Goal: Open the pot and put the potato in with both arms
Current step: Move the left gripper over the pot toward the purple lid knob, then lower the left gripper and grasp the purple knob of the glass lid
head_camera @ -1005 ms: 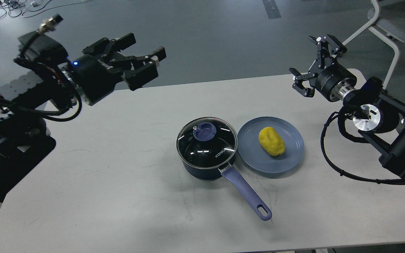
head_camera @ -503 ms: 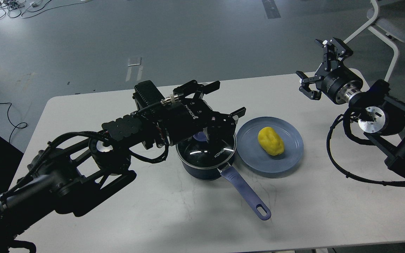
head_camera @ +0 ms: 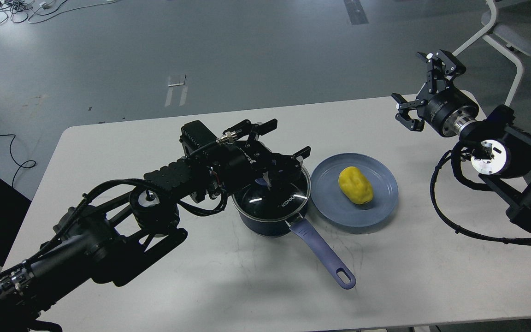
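Note:
The dark navy pot (head_camera: 270,220) stands at the table's middle with its glass lid (head_camera: 277,200) on; its lavender-blue handle (head_camera: 323,251) points toward the front right. My left gripper (head_camera: 285,138) is open and hangs just above the lid's far side, its body hiding the lid knob. The yellow potato (head_camera: 356,185) lies on a round blue-grey plate (head_camera: 334,203) right of the pot. My right gripper (head_camera: 420,87) is open and empty, raised over the table's far right corner, well away from the potato.
The white table (head_camera: 155,286) stretches from left to right. A white chair frame (head_camera: 505,41) stands behind the far right corner. Cables lie on the grey floor at the far left.
My left arm swung in from the far left and came down over the pot lid, then sank a little lower. My right gripper drifted slightly right.

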`<control>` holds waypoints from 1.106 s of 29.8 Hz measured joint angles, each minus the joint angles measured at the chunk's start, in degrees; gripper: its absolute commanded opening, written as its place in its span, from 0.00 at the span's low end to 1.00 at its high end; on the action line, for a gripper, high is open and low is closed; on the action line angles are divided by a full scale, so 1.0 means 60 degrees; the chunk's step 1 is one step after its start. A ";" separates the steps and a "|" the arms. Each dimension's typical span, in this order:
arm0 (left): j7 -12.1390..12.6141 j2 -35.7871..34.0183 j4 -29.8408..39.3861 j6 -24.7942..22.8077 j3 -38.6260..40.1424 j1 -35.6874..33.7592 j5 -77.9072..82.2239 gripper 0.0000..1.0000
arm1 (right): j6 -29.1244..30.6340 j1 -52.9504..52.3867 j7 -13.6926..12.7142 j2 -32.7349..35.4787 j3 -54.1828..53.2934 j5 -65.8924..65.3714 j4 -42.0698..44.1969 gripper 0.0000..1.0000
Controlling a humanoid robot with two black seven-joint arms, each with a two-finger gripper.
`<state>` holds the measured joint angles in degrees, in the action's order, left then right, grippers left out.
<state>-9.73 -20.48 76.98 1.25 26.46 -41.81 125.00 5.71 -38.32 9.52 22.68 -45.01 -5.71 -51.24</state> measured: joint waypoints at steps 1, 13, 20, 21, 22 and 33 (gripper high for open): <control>-0.0001 -0.0023 -0.0007 0.0038 -0.0066 0.0013 0.0000 0.98 | -0.0006 0.0000 0.0000 0.0000 0.0007 0.0000 0.0001 1.00; -0.0022 -0.0147 -0.0230 0.0305 -0.0307 0.0337 0.0000 0.98 | -0.0029 -0.0013 0.0001 -0.0014 0.0018 0.0000 0.0016 1.00; -0.0119 -0.0194 -0.0501 0.0531 -0.0321 0.0337 0.0000 0.98 | -0.0029 -0.0015 -0.0003 -0.0002 0.0030 0.0000 0.0024 1.00; -0.0136 -0.0203 -0.0507 0.0534 -0.0325 0.0337 0.0000 0.98 | -0.0029 -0.0015 -0.0004 -0.0001 0.0030 0.0000 0.0026 1.00; -0.0163 -0.0213 -0.0509 0.0536 -0.0348 0.0337 0.0000 0.98 | -0.0029 -0.0015 -0.0004 -0.0001 0.0030 0.0000 0.0028 1.00; -0.0342 -0.0231 -0.0628 0.0766 -0.0863 0.0467 0.0000 0.98 | -0.0029 -0.0015 -0.0004 0.0043 0.0060 0.0000 0.0030 1.00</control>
<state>-11.78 -21.86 73.21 5.85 21.28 -39.00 125.00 5.53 -38.41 9.49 22.94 -44.65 -5.71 -51.06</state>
